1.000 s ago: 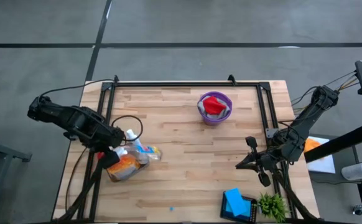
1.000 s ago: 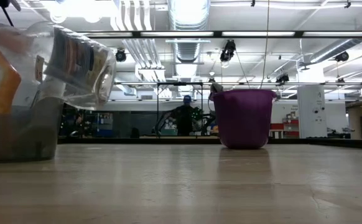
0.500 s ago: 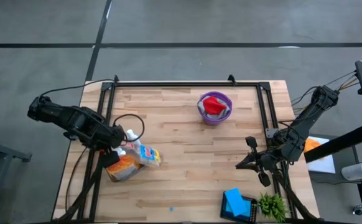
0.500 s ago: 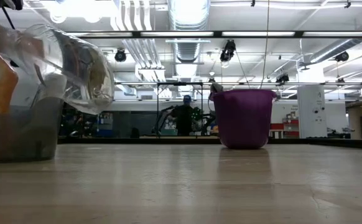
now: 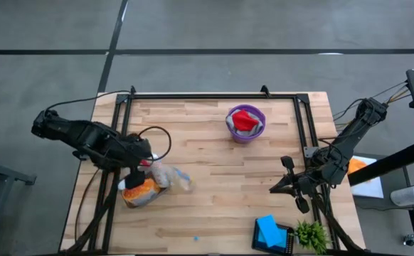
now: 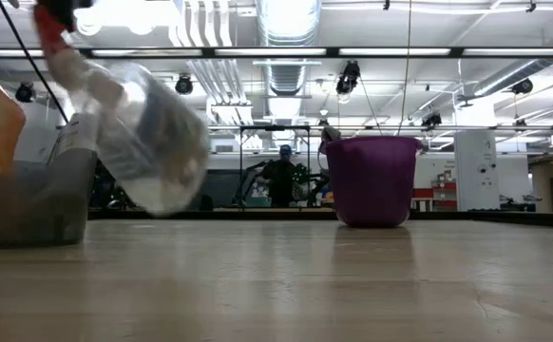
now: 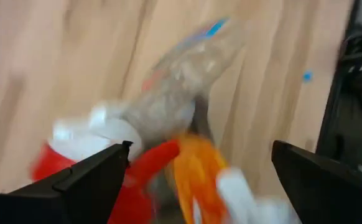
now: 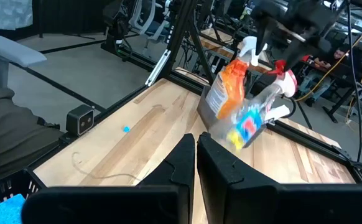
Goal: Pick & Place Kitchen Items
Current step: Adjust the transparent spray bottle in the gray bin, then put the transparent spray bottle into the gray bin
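High view: left tool (image 5: 141,158) open above clear bottle (image 5: 166,176) near table (image 5: 214,199) edge.

A wooden table (image 5: 214,199) in a black frame carries the things. A purple bowl (image 5: 245,129) stands toward the far edge, a grey bin (image 5: 132,195) with spray bottles at the left — a black tray (image 5: 284,240) and a plant (image 5: 311,235) sit at the near right corner.

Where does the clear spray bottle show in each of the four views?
High view: clear spray bottle at the table's left edge, under the left claw.
Low view: far left, tilted.
Left wrist view: centre, blurred.
Right wrist view: upper right.
Shared landmark: the orange spray bottle beside it.
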`<action>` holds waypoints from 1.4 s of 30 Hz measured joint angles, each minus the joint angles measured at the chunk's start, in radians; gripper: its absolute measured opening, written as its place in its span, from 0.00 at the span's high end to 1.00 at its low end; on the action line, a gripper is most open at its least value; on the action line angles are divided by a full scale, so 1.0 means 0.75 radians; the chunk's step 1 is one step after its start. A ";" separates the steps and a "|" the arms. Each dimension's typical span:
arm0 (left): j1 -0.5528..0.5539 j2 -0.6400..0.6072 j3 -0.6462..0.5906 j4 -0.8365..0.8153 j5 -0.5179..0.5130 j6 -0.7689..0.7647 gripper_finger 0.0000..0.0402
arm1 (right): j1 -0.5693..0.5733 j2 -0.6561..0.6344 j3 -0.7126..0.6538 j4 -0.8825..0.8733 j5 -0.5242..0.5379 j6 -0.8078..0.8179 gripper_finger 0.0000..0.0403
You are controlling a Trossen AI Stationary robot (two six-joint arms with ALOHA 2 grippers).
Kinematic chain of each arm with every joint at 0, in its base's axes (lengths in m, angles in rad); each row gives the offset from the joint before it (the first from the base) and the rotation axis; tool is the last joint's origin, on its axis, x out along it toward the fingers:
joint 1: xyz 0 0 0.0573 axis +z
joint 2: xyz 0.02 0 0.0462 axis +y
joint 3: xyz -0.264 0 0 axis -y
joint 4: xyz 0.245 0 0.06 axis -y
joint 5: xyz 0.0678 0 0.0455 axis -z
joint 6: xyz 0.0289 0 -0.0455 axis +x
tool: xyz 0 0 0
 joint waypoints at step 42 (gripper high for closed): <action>0.012 0.002 0.001 0.508 -0.423 0.265 0.01 | -0.523 1.448 0.865 -0.103 -0.379 -0.305 0.39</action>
